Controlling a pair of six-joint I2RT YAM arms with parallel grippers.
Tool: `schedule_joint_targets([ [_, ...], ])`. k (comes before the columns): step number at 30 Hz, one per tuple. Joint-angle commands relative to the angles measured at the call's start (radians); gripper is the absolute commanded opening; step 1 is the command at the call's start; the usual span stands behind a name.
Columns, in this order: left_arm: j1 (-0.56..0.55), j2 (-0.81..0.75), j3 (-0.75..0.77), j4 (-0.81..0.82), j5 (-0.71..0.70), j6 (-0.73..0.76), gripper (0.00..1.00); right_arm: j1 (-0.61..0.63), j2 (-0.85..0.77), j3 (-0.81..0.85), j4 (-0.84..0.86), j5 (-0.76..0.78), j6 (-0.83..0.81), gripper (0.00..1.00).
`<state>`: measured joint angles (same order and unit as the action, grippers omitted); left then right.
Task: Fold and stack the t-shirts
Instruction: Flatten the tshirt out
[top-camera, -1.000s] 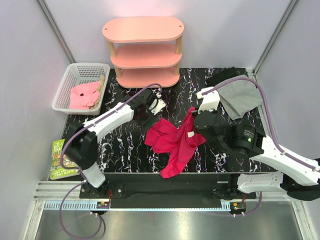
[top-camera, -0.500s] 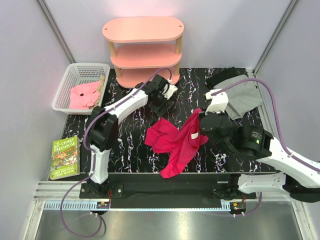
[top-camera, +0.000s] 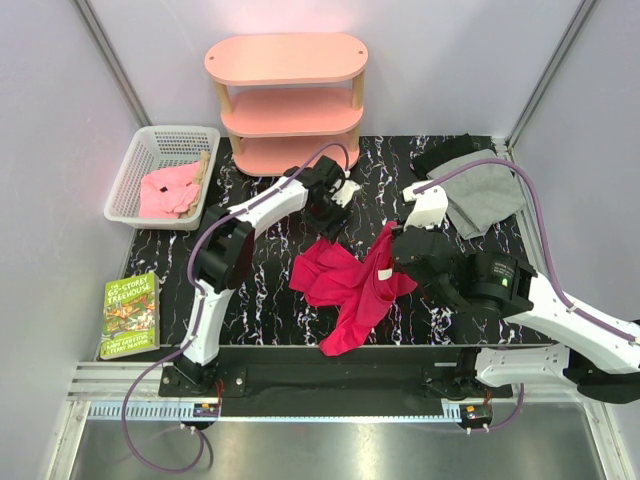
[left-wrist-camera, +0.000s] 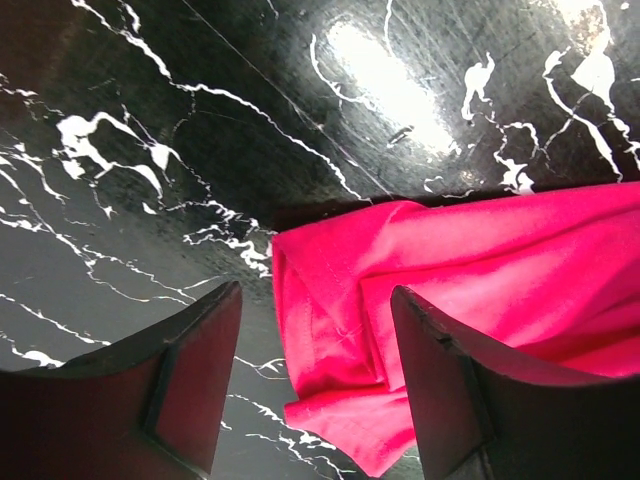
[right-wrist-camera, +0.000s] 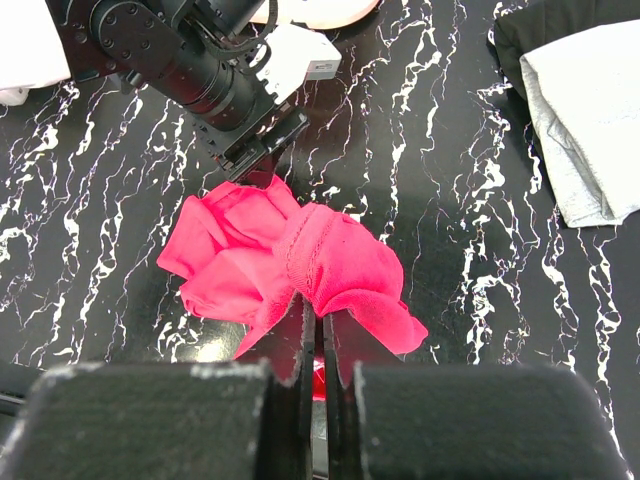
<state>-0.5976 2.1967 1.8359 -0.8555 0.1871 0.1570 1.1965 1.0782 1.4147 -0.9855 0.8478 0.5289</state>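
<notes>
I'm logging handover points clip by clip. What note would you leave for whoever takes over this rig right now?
Right gripper: jaws shut on a fold of the red t-shirt, holding that part raised.
Left gripper: jaws open, straddling the shirt's far edge, not gripping it yet.
Red t-shirt: crumpled mid-table, unfolded.
Grey t-shirt: folded at the far right corner beside a dark cloth, with neither arm on it.
Done: grey one folded.
Left: spread and fold the red one, then stack them.

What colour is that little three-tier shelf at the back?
The shelf is salmon pink; top view.
</notes>
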Motion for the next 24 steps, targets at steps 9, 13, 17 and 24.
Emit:
schedule_joint_targets([
  [9,-0.008,0.060,0.049,-0.004,0.060,-0.013,0.64,-0.005,-0.008,0.026,0.022,0.036,0.010,0.01],
  [13,-0.011,0.070,0.048,-0.004,0.060,-0.013,0.63,-0.005,-0.008,0.026,0.025,0.034,0.011,0.01],
  [17,-0.011,0.087,0.063,-0.004,0.058,-0.010,0.48,-0.005,0.000,0.021,0.027,0.023,0.017,0.00],
  [24,-0.002,0.049,0.072,-0.004,0.077,-0.014,0.00,-0.005,0.006,0.026,0.031,0.023,0.010,0.00],
])
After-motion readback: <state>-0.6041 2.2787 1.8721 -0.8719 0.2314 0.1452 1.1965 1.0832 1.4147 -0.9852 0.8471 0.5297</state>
